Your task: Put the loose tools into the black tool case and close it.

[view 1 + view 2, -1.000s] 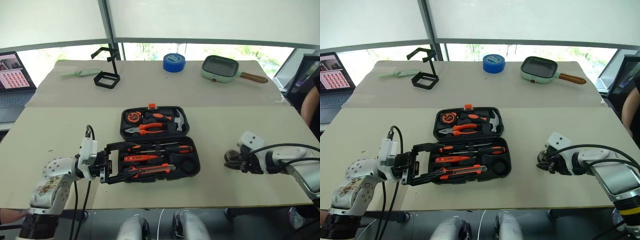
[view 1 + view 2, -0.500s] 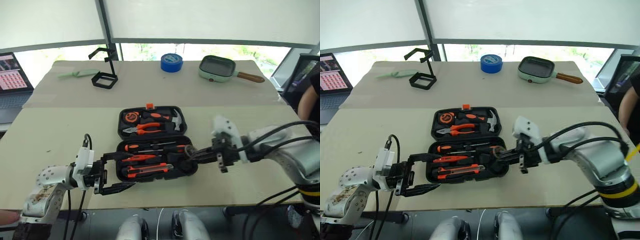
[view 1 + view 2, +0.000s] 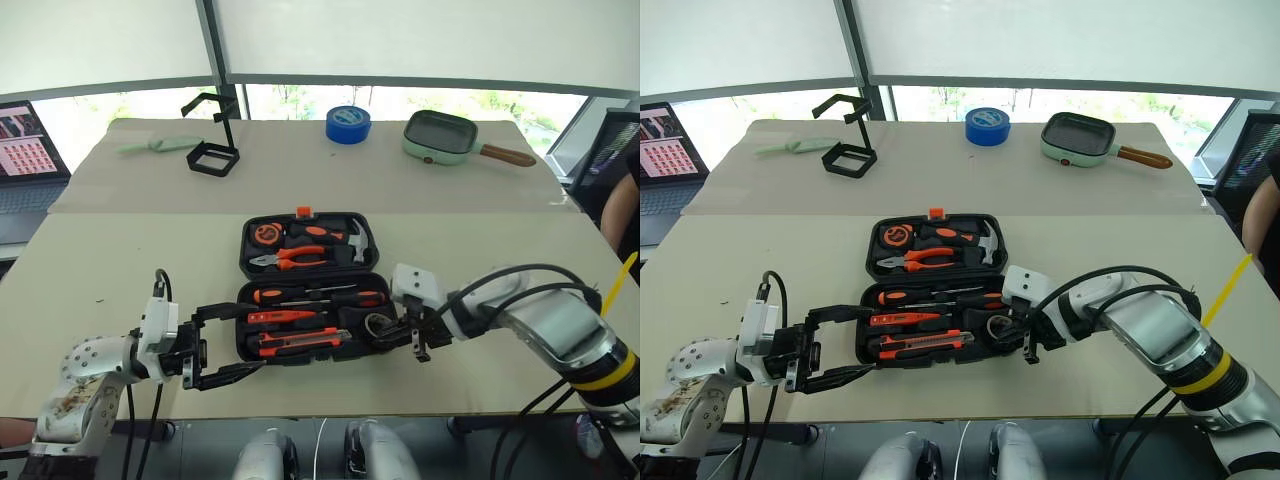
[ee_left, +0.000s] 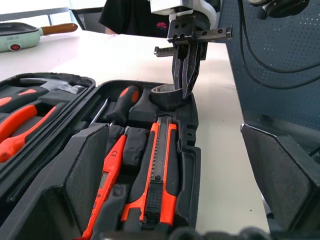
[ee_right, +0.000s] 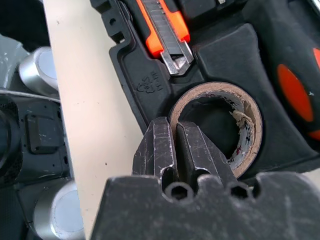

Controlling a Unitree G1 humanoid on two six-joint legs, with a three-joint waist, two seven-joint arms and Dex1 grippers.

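Tape roll [image 5: 220, 125]: small dark grey, pinched at wall by R gripper [image 5: 175, 145], fingers together on it, over round recess at tool case [image 3: 310, 295] near-right corner. Case open on table [image 3: 120, 260]. L gripper [image 3: 225, 345] spread wide, empty, beside case's left edge.

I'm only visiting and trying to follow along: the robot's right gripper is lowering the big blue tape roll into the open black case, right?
Not quite. The right gripper is pinching the rim of the small dark grey tape roll, as the right wrist view shows. The blue tape roll sits on the far table. The rest holds: the black tool case lies open.
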